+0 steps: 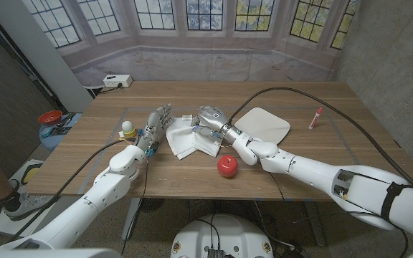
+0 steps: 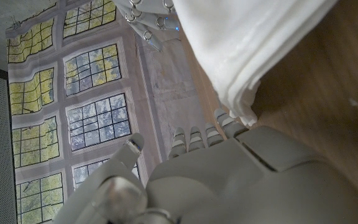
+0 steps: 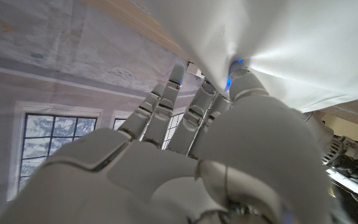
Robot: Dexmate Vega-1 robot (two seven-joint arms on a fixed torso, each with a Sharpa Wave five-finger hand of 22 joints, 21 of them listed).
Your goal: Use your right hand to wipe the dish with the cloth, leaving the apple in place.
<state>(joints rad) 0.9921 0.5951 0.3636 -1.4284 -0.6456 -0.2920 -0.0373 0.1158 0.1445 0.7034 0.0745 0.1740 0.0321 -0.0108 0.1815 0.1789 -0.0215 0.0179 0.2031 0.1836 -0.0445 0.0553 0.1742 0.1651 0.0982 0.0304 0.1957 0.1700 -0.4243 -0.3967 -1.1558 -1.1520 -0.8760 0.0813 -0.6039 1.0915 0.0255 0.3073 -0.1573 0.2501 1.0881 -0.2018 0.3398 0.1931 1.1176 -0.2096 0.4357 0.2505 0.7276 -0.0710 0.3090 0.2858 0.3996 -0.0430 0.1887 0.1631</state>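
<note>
Your right robot hand pinches the white cloth; the dish waits unwiped, apple untouched.

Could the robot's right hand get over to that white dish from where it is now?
Probably yes. The right hand is on the cloth, and the dish lies just beside it. The apple sits nearer the robot, out of the way.

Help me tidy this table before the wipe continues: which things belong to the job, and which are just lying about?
Job:
white cloth, under the right robot hand
white dish
red apple, to stay put

Lying about:
red-and-white pen
small yellow-and-white object beside the left robot hand
</note>
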